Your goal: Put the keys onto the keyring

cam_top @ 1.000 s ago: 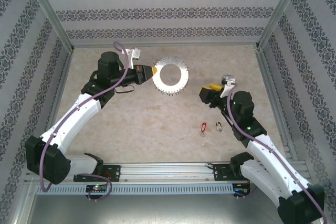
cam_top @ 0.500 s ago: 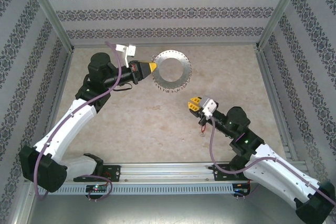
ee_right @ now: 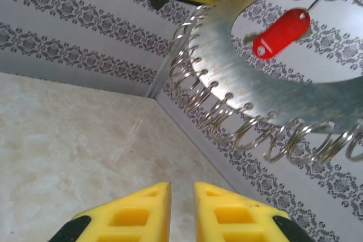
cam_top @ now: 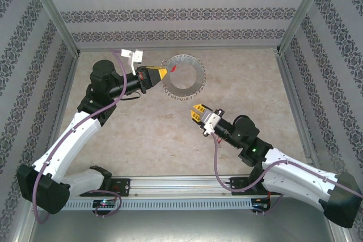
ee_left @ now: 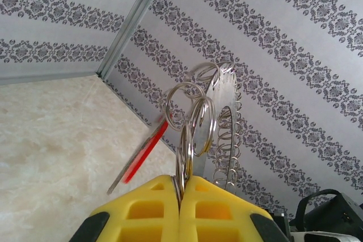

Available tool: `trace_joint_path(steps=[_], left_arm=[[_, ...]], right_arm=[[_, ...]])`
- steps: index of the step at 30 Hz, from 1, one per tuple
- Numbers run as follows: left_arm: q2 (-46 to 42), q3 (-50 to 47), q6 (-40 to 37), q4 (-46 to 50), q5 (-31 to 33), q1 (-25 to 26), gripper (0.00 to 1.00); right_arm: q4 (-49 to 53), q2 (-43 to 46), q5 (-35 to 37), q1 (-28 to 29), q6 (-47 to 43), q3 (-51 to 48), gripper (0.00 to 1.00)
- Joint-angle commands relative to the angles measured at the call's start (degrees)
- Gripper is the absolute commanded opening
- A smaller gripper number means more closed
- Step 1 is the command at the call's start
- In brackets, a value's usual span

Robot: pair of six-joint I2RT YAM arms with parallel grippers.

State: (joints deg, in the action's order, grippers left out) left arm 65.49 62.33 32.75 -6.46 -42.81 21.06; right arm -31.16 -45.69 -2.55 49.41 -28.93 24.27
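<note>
Upper centre, the left gripper (cam_top: 163, 72) clenches the rim of the raised keyring (cam_top: 200, 76), a red key (cam_top: 174, 68) dangling inside. Below it, the right gripper (cam_top: 197, 111) has jaws slightly parted, empty, facing the patterned wall (ee_right: 68, 32).

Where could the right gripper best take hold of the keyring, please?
Probably the flat band of the keyring, on the edge nearest the right gripper, away from the left gripper pinching its rim. Come from below, one jaw through the hole clear of the red key, closing across the thin faces; the wire loops would flex.

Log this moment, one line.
left gripper: shut on keyring | red key: hanging on keyring | right gripper: facing keyring, nearly closed
</note>
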Motion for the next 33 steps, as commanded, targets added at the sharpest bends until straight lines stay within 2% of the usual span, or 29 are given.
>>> trace_joint_path(steps=[1,4,8,9,10,13,16,23,27,33], left_arm=[[-2.0,-0.8,0.0,-2.4,2.7,1.1,0.0],[-2.0,-0.6,1.3,3.3,9.8,1.2,0.0],[-1.5,1.5,6.9,23.3,29.1,1.1,0.0],[-1.8,0.5,8.3,24.9,31.0,1.2,0.0],[-2.7,-1.5,9.5,23.2,30.4,1.2,0.0],[-7.6,-12.1,16.3,9.1,27.5,1.7,0.0],[-10.9,-19.4,20.8,-0.2,25.6,1.8,0.0],[-15.0,-22.3,18.1,-2.2,20.1,1.7,0.0],[-16.8,-23.1,17.9,-1.6,19.1,1.7,0.0],[-17.3,-23.5,18.5,-1.8,18.7,1.7,0.0]], right_arm=[[-4.9,-0.8,0.9,0.7,0.5,2.6,0.19],[-3.6,-1.9,4.7,0.7,0.7,3.3,0.2],[2.5,-2.4,12.4,-2.3,2.3,3.4,0.23],[4.0,-2.2,14.6,-3.7,5.5,3.2,0.23],[5.3,-1.6,14.5,-5.2,8.9,2.9,0.24],[7.7,0.9,3.3,-10.5,17.6,0.8,0.25],[7.7,2.0,-2.1,-9.9,19.3,-1.6,0.24],[5.9,2.3,-2.6,-4.2,14.9,-5.7,0.21],[2.8,0.7,0.2,-1.2,13.7,-6.8,0.2],[-0.9,-3.4,-0.2,0.3,13.0,-5.3,0.2]])
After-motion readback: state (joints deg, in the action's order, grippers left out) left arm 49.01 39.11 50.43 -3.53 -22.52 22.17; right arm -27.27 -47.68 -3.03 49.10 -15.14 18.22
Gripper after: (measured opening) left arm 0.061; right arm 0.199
